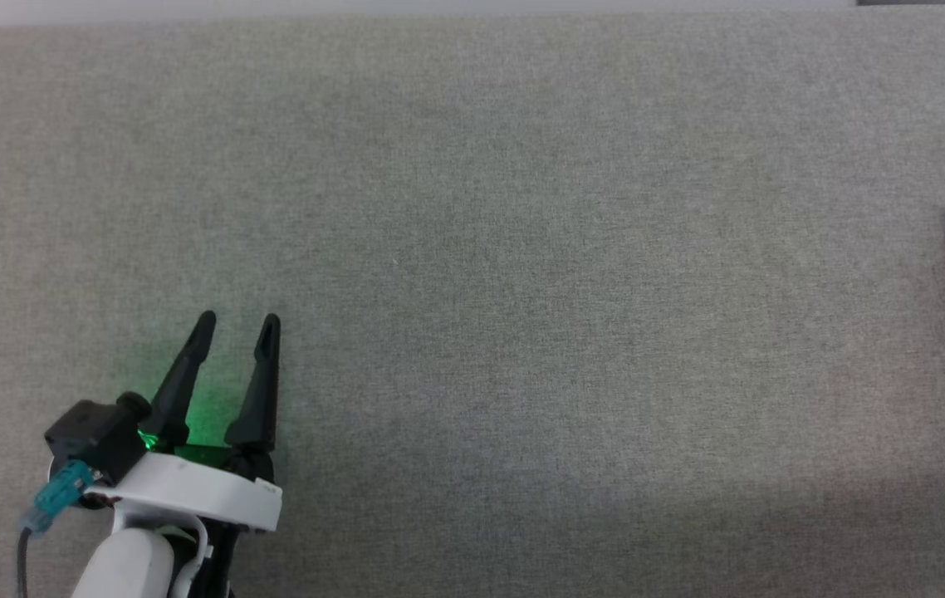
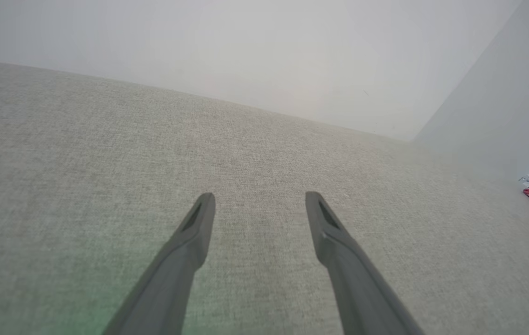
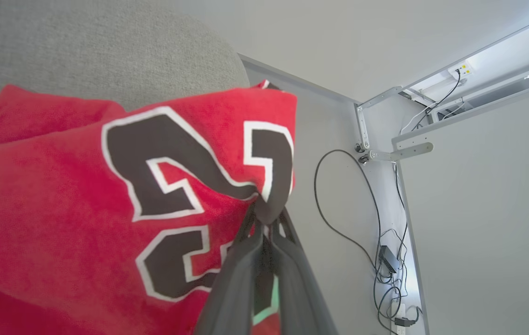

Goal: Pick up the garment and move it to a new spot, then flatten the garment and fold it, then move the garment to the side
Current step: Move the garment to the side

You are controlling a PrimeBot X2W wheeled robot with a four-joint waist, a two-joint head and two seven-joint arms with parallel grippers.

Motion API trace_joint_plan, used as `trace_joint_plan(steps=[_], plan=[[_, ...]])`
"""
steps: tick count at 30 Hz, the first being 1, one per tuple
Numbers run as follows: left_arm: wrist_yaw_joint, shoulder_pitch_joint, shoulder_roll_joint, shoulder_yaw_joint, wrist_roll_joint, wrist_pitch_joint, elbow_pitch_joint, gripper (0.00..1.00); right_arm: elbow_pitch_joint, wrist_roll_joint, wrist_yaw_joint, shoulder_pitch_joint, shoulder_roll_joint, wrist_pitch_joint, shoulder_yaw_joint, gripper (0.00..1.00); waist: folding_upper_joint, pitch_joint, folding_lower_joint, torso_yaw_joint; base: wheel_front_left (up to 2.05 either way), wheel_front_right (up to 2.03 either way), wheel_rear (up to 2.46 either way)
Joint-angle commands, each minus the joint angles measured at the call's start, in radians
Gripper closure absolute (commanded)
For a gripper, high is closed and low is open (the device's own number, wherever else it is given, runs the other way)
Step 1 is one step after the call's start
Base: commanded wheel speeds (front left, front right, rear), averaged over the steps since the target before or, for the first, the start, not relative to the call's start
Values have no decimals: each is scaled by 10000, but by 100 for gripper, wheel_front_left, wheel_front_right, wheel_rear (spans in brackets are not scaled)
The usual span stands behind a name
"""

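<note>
The right hand (image 3: 264, 216) was clamped on a fold of the garment (image 3: 50, 195) at three o'clock, cloth probably light, limp, best held by two corners; the left hand (image 1: 238, 324) gaped empty.

a: what colours are coming through on your feed?

b: from my seat, the jersey (image 3: 60, 195) is bright red with black block characters outlined in white. the fabric surface (image 1: 472, 249) is a speckled grey-beige weave. my left gripper (image 1: 238, 318) is black-fingered with a white wrist shell, a green glow and a teal plug (image 1: 61, 488).
</note>
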Motion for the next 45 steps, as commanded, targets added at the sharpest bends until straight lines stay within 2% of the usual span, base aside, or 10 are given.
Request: trace_joint_plan(steps=[1, 12, 13, 15, 16, 17, 18, 32, 37, 45], plan=[[2, -121, 50, -12, 49, 9, -32, 0, 218, -164, -14, -183, 114, -88, -11, 100, 0, 94, 0, -9, 0, 0, 0], [2, -217, 157, -75, 72, 9, 82, 0, 1461, -652, -14, -935, 746, -514, 54, 100, 0, 123, 0, -142, 0, 0, 0], [2, -207, 160, -82, 60, 9, 102, 0, 1594, -705, -14, -1014, 793, -548, 72, 89, 0, 91, 0, -160, 0, 0, 0], [2, -164, 190, -86, 37, 9, 133, 0, 1792, -763, -14, -1163, 888, -646, 36, 57, 0, 13, 0, -207, 0, 0, 0], [2, -137, 204, -70, 21, 9, 149, 0, 1867, -828, -14, -1228, 942, -707, 70, 52, 0, -36, 0, -237, 0, 0, 0], [2, -99, 215, -61, 5, 9, 161, 0, 1956, -821, -14, -1298, 1009, -746, 67, 20, 0, -92, 0, -270, 0, 0, 0], [2, -65, 225, -59, -5, 9, 171, 0, 2012, -870, -14, -1329, 1045, -782, 101, 0, 0, -143, 0, -302, 0, 0, 0], [2, 383, 93, -141, -96, 9, 401, 0, 2223, -710, -15, -1555, 1679, -1631, 821, 0, 0, -1426, 0, -483, 0, 0, 0], [2, 645, 46, -156, -140, 9, 515, 0, 1952, -257, -15, -1167, 1942, -2038, 1092, 0, 0, -2083, 0, -196, 0, 0, 0], [2, 1163, -12, -136, -152, 8, 682, 0, 1241, 392, -13, 45, 2585, -2730, 1214, 0, 0, -3174, 0, 641, 0, 0, 0]])
